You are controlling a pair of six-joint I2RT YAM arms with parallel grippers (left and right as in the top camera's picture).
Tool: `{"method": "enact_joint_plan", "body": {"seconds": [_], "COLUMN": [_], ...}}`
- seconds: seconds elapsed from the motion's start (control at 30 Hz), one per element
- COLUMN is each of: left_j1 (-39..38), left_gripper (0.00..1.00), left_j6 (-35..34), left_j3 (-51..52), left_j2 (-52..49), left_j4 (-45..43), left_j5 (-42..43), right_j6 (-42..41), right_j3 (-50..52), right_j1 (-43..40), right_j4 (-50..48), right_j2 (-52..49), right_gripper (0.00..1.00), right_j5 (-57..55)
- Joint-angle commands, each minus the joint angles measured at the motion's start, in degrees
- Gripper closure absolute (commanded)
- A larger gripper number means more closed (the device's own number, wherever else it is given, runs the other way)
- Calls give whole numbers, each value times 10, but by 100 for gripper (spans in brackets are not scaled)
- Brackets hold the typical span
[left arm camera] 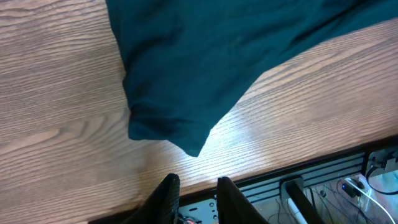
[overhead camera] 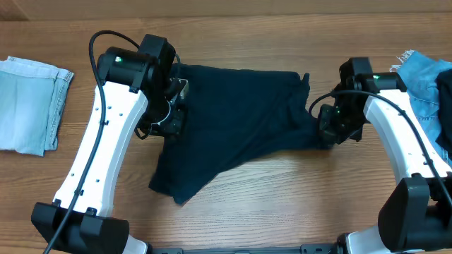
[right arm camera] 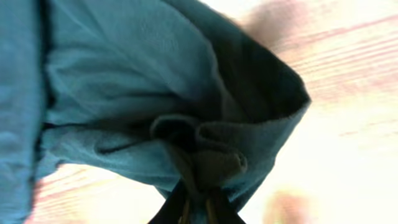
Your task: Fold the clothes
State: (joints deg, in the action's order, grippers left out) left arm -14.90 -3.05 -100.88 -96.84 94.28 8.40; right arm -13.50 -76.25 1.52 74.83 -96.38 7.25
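The dark navy garment (overhead camera: 240, 120) lies spread and rumpled across the middle of the table, with one corner hanging toward the front edge (left arm camera: 186, 134). My left gripper (overhead camera: 171, 121) is at the garment's left edge. In the left wrist view it (left arm camera: 198, 182) is narrowly open, nothing lies between its fingers, and the cloth is a short way ahead of the tips. My right gripper (overhead camera: 326, 130) is at the garment's right edge. It (right arm camera: 198, 200) is shut on a bunched fold of the navy fabric (right arm camera: 205, 155).
A folded pale blue denim piece (overhead camera: 28, 106) lies at the far left of the table. A brighter blue denim piece (overhead camera: 424, 81) sits at the far right, behind the right arm. Past the table's front edge are a metal frame and cables (left arm camera: 323, 186).
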Motion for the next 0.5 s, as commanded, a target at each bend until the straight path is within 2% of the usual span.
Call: {"method": "enact_joint_plan", "body": {"seconds": [0.0, 0.07, 0.27, 0.4, 0.47], "left_j1": [2, 2, 2, 2, 2], "left_gripper": [76, 75, 74, 74, 73], "left_j6": [-3, -3, -1, 3, 3], "left_j3": [-10, -10, -10, -10, -10], "left_j2": [17, 17, 17, 17, 17], "left_j4": [-1, -1, -3, -3, -3], "left_j5": [7, 6, 6, 6, 6], "right_j6": [-16, -19, -112, -123, -138], "right_j3": [16, 35, 71, 76, 76], "right_j1": [-2, -2, -2, -3, -3], "right_j4": [21, 33, 75, 78, 80], "right_j2": [3, 3, 3, 3, 3], "right_gripper": [90, 87, 89, 89, 68], "right_j5": [-38, -48, -172, -184, -187]}}
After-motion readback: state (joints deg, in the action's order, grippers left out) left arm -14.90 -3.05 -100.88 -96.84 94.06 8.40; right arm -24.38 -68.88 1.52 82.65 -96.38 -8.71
